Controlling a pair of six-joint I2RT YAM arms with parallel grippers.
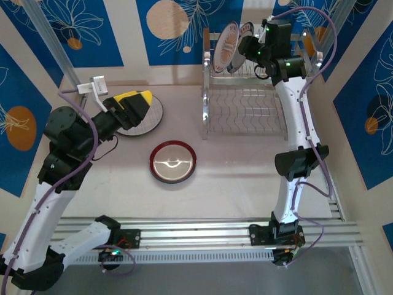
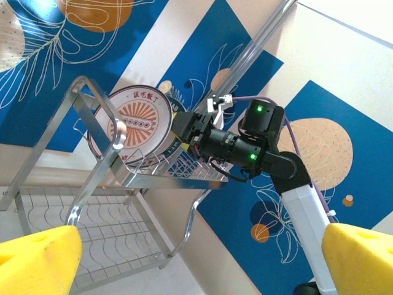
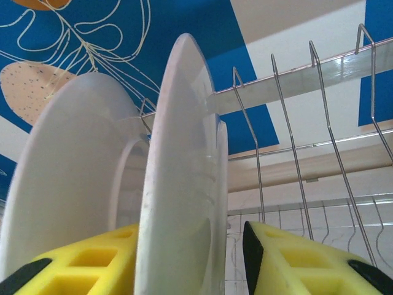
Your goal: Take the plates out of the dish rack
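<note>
**Plate on the rack's upper tier stands between the right pincer's fingers**

Seen edge-on from the right wrist, a pale plate [image 3: 184, 172] stands upright in the slots of the dish rack [image 3: 319, 67]. The right gripper [image 3: 190, 232] straddles its lower rim, one yellow finger on each side. The left finger [image 3: 86, 264] runs up to the plate's face. A thin strip of background shows between the rim and the other finger's dark pad, so the jaws are apart around the plate, not clamped on it. A second pale plate [image 3: 67, 184] stands just behind, in the next slot to the left.

From above, this pincer reaches in at the back left corner of the rack's top tier.

The left gripper [image 1: 142, 103] hangs over the table [image 1: 245, 166], well to the left of the rack. Its jaws are spread wide with nothing between them. A grey plate [image 1: 153, 120] lies flat on the table directly under it. A dark-rimmed red plate [image 1: 174, 161] lies flat nearer the arm bases, apart from both pincers.
</note>
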